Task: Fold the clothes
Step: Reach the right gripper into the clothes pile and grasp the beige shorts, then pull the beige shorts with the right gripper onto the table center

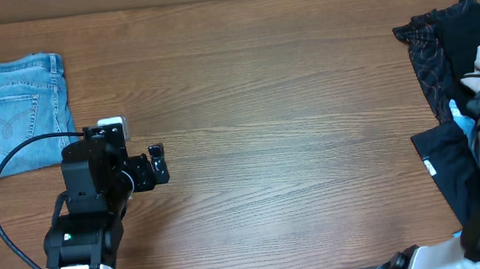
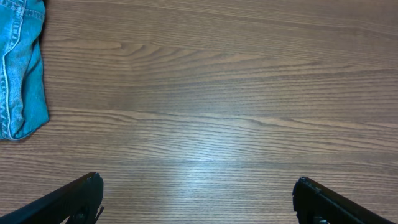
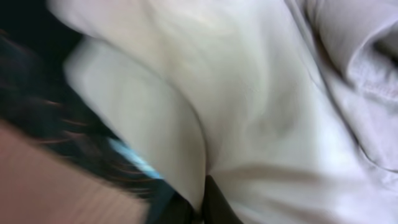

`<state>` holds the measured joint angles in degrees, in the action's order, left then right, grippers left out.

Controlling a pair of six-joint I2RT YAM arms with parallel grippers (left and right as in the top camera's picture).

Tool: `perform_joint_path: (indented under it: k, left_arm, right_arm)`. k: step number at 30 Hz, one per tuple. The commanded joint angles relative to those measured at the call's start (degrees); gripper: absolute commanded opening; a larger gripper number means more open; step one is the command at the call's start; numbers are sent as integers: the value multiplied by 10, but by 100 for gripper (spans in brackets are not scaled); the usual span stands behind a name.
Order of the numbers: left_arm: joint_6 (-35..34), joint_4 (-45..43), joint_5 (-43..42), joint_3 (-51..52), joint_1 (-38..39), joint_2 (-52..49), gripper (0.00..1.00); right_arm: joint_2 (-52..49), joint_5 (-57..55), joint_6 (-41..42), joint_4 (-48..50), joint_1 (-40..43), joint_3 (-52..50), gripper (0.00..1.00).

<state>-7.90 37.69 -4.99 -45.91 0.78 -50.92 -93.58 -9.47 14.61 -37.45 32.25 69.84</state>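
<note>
Fold of cream shorts clamped in right jaws; left jaws apart above table.

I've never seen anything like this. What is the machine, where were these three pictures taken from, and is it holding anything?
Two robot arms work at a wooden table. One picture looks down from above; the other two come from cameras on the arms' wrists. The left gripper, fingers wide apart, holds nothing, near folded blue jeans. At the right edge lies a pile of dark clothes. The right gripper is shut on a fold of the cream shorts in that pile.
</note>
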Motion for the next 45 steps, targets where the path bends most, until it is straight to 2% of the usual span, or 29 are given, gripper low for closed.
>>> perform_joint_path:
  k: [1,5,8,10,13,14,15,16,17,18,20,21,22,23,27,31,34,37,40,45]
  left_arm:
    - [6,-5,-8,-15,4,-1,100]
    - [6,-11,-8,-15,4,-1,100]
    - [6,-22,-8,-15,4,-1,100]
    - [6,-26,-8,-15,4,-1,100]
    - [6,-33,-8,-15,4,-1,100]
    - [6,-35,-8,-15,4,-1,100]
    - [6,-37,-8,-15,4,-1,100]
    - [6,-37,-8,-15,4,-1,100]
    - [6,-39,-8,-15,4,-1,100]
    - [6,-39,-8,-15,4,-1,100]
    - [6,-38,-8,-15,4,-1,100]
    - [6,-36,-11,-15,4,-1,100]
    - [6,-34,-12,-15,4,-1,100]
    - [6,-30,-16,-15,4,-1,100]
    - [4,-15,-69,-15,4,-11,100]
    - [-18,-22,-150,-15,8,-56,100]
    - [-36,-42,-176,-15,29,-108,100]
    - [-70,-79,-218,-15,73,-167,100]
    - [-147,-153,-252,-15,151,-247,100]
    - [-285,-291,-258,-15,271,-354,100]
  right_arm:
    - [62,97,7,-13,-66,40,4]
    - [71,139,7,-32,-168,41,4]
    - [71,145,23,-17,-295,41,4]
    - [70,135,22,16,-364,41,4]
    - [60,77,21,133,-487,41,5]
    - [57,63,21,153,-502,41,7]
    - [49,34,21,195,-526,41,10]
    - [38,6,21,240,-545,41,20]
    - [28,-15,21,274,-556,41,36]
    - [21,-29,18,295,-561,41,45]
    - [10,-48,15,311,-559,41,61]
    - [9,-56,7,300,-552,41,80]
    - [9,-58,-4,289,-545,41,94]
    - [10,-62,-14,276,-538,41,100]
    - [36,-105,-26,156,-480,41,100]
    - [54,-127,-16,11,-386,40,100]
    - [50,-112,24,-43,-328,40,100]
    - [50,-54,28,-65,-278,40,100]
    - [50,-5,28,-82,-232,40,100]
    - [50,-5,28,-98,-212,39,100]
